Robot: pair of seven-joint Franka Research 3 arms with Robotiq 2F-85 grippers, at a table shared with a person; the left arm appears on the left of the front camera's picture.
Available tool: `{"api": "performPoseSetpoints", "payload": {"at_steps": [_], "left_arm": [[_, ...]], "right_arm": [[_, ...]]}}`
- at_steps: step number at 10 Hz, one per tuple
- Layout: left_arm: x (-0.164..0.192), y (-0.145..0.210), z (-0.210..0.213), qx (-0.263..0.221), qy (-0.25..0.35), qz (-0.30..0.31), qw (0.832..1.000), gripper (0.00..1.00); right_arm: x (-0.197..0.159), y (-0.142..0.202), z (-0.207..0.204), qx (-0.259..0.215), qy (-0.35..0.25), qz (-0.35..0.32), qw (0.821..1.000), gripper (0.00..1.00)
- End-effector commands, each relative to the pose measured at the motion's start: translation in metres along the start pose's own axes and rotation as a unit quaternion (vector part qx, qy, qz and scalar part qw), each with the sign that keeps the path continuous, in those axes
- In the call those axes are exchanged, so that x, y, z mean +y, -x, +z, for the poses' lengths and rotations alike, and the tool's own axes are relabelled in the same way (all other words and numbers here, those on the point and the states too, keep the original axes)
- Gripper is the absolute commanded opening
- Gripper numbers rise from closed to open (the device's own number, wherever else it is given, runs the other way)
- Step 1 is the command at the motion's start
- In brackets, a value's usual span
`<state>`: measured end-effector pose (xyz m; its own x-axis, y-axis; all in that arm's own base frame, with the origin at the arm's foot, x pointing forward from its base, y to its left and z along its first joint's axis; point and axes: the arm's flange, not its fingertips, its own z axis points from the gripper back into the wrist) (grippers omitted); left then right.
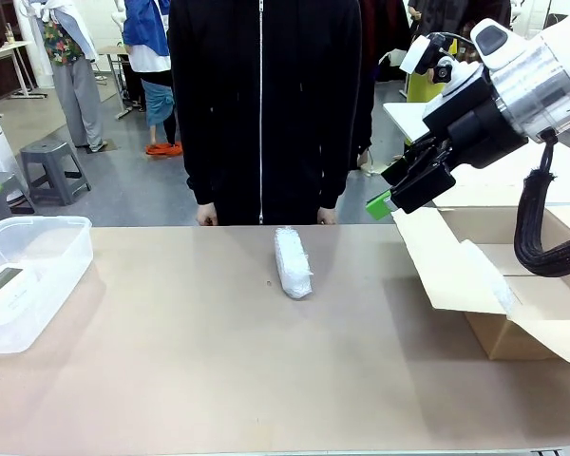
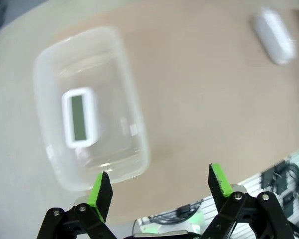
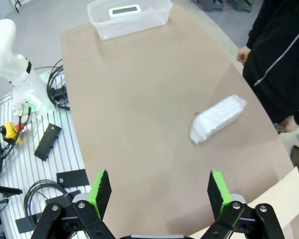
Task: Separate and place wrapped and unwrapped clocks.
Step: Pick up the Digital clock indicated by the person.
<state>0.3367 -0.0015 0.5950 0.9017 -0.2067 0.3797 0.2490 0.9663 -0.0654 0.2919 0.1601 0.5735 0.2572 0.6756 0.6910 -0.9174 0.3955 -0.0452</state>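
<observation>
Bubble-wrap bundle (image 1: 294,263) mid-table, tub (image 1: 71,256) at its 9 o'clock; left wrist view reveals the white clock (image 2: 80,117) inside. Left gripper (image 2: 159,186) and right gripper (image 3: 159,188) both gape, empty.

Near half of the counter (image 1: 171,370) bare, a wide lane left to right. Mid-far, one wrapped bundle (image 1: 293,262), free on all sides. Left edge blocked by clear tub (image 1: 47,294). Right edge blocked by open cardboard box (image 1: 513,337), its flap (image 1: 446,271) spread inward. A person (image 1: 261,104) stands along the far edge. The right hand (image 1: 391,190) hangs over the flap, jaws wide.
</observation>
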Motion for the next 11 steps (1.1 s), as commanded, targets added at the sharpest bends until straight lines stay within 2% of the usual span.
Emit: {"api": "performPoseSetpoints", "payload": {"at_steps": [1,3,4,5,6,7,8,11], "left_arm": [[-0.016,0.023,-0.004,-0.008,0.148,-0.092,0.985,1.0],[-0.028,0.043,-0.009,-0.046,0.266,-0.156,0.95,1.0],[-0.031,0.052,-0.013,-0.08,0.269,-0.173,0.944,1.0],[-0.035,0.058,-0.016,-0.111,0.259,-0.216,0.935,1.0],[-0.046,0.063,-0.016,-0.141,0.269,-0.251,0.919,1.0],[-0.056,0.066,-0.014,-0.167,0.241,-0.289,0.912,1.0],[-0.066,0.064,-0.014,-0.189,0.217,-0.313,0.905,1.0],[-0.071,0.058,-0.017,-0.173,0.202,-0.308,0.913,1.0]], "right_arm": [[0.0,0.001,-0.001,0.002,-0.006,0.003,1.0,1.0],[0.0,0.001,-0.001,0.002,-0.006,0.003,1.0,1.0],[0.0,0.001,-0.001,0.002,-0.006,0.003,1.0,1.0],[0.0,0.001,-0.001,0.002,-0.006,0.003,1.0,1.0],[0.0,0.001,-0.001,0.002,-0.006,0.003,1.0,1.0],[0.0,0.001,-0.001,0.002,-0.006,0.003,1.0,1.0],[0.0,0.001,-0.001,0.002,-0.006,0.003,1.0,1.0],[0.0,0.001,-0.001,0.002,-0.006,0.003,1.0,1.0]]}}
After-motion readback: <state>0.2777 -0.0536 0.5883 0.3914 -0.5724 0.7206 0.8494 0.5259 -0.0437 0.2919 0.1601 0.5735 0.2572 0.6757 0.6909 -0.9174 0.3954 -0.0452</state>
